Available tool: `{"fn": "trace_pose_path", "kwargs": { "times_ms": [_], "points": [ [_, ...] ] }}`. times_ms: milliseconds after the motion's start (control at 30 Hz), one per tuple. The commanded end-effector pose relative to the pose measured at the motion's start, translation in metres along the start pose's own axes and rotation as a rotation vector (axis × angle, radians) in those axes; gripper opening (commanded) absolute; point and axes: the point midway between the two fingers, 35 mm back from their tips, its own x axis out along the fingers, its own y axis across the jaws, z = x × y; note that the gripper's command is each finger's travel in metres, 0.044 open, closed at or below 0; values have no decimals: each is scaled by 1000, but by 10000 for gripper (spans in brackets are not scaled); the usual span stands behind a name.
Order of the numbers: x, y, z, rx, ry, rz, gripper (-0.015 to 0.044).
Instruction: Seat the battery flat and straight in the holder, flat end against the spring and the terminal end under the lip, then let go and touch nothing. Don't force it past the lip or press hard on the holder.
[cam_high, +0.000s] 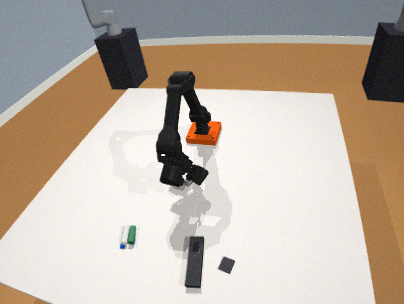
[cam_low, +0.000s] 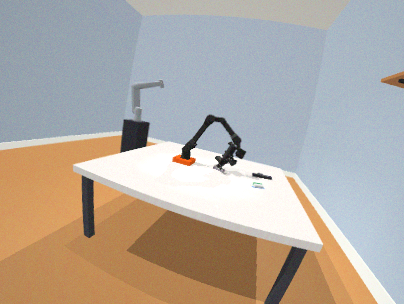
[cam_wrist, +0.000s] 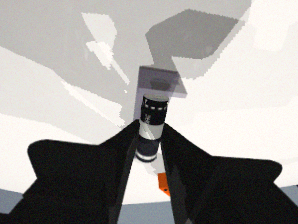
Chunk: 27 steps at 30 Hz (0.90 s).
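Observation:
My gripper (cam_wrist: 150, 125) (cam_high: 186, 180) is shut on the battery (cam_wrist: 153, 111), a black cylinder with pale bands. In the wrist view the battery lies lengthwise between the fingertips, its far end pointing into the holder and its silver-ringed near end between the fingers. The holder (cam_wrist: 144, 76), a translucent purple-grey tray, extends beyond the battery's far end. A dark round shape shows inside its far part; the spring is not clear. The holder's near end is hidden by battery and fingers. I cannot tell whether the battery touches the holder's floor or how far it is tilted.
The arm's orange base (cam_high: 204, 140) (cam_low: 184, 160) stands behind the gripper. Toward the front of the white table (cam_high: 290, 200) lie a long black remote-like object (cam_high: 194, 267) (cam_low: 262, 176), a small dark square (cam_high: 226, 265), and a green and white item (cam_high: 131, 234) (cam_low: 257, 185).

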Motion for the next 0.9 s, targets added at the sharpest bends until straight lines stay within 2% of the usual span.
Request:
{"fn": "trace_pose_path", "kwargs": {
  "times_ms": [0,867],
  "points": [
    [0,0,4,2,-46,-3,66],
    [5,1,0,16,-201,-11,66]
  ]
}}
